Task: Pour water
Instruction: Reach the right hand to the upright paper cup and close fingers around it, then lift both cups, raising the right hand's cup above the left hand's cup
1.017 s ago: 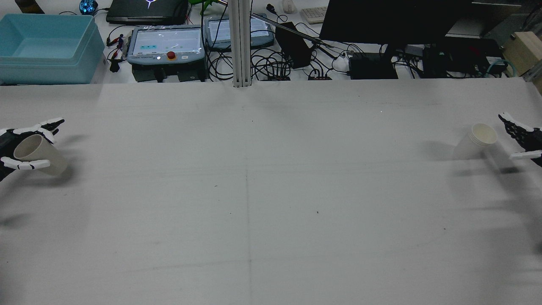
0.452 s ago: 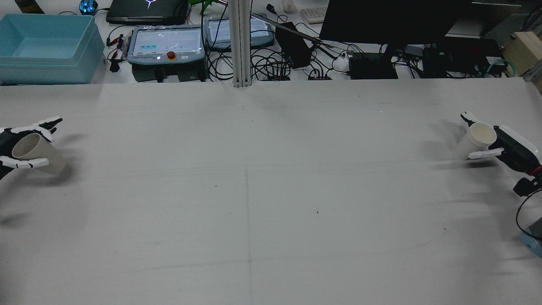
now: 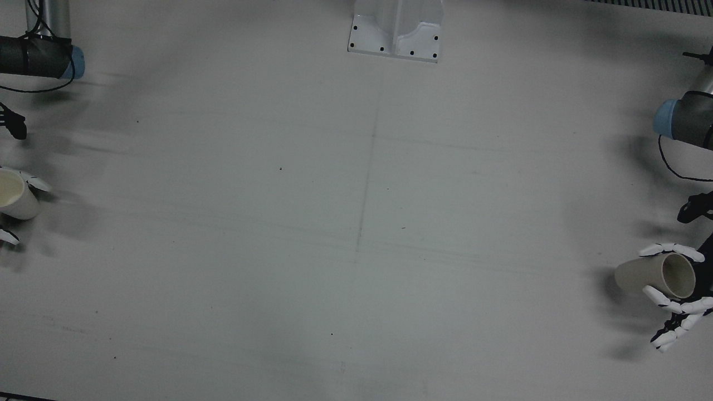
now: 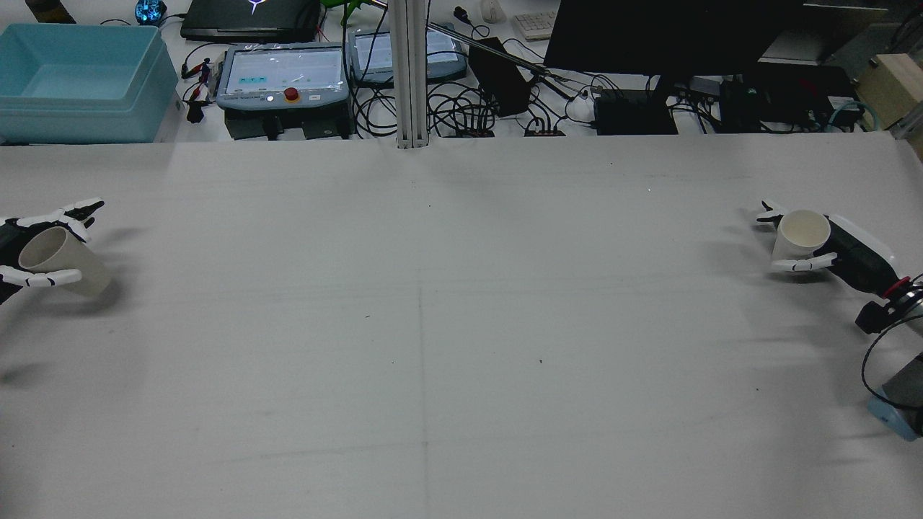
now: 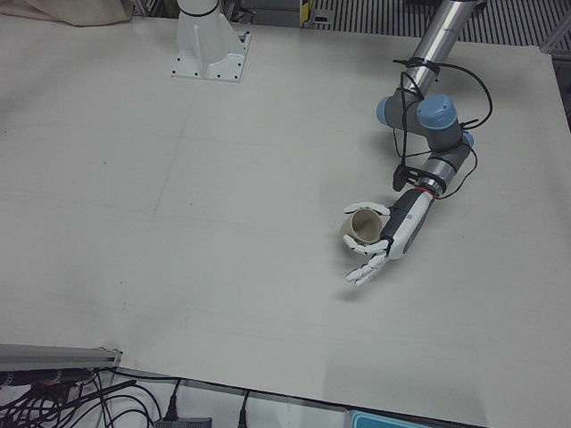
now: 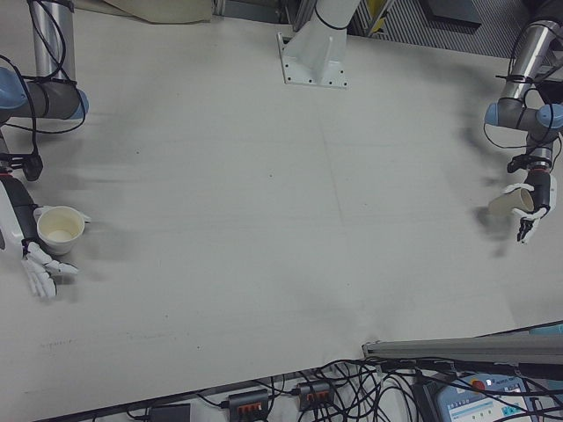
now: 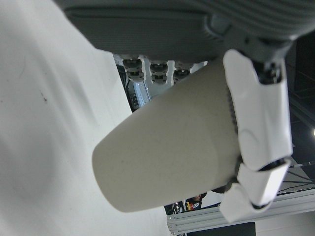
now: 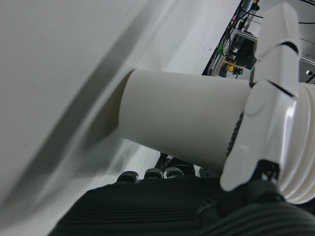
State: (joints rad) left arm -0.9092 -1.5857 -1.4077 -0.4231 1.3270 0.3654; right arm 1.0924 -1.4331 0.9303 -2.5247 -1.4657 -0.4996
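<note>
Two cups, one at each far side of the table (image 4: pixel 433 324), and we have both in view. The left cup (image 4: pixel 58 261) is off the surface and tilted: in the rear view its mouth faces up and toward the arm's side, its base down and toward the table's middle. In the front view its long axis runs nearly across the picture, mouth toward the right edge. The left hand (image 4: pixel 29 249) wraps it from the outer side, fingers (image 4: pixel 68 214) curled over the far wall and another finger under the near wall, closed on it just below the rim. The left hand view shows the cup (image 7: pixel 172 152) pressed against the palm.

The right cup (image 4: pixel 797 236) stands close to upright, mouth up, its pale inside showing in the right-front view (image 6: pixel 60 230). The right hand (image 4: pixel 829 249) holds it from the outer side, fingers on both flanks touching the wall. We cannot tell whether its base rests on the table or hangs just above.

The table is a plain grey-white sheet with faint lines. Beyond its far edge sit a blue bin (image 4: pixel 79 79), two pendants (image 4: pixel 285 76), a monitor (image 4: pixel 670 36) and tangled cables (image 4: pixel 461 108).
</note>
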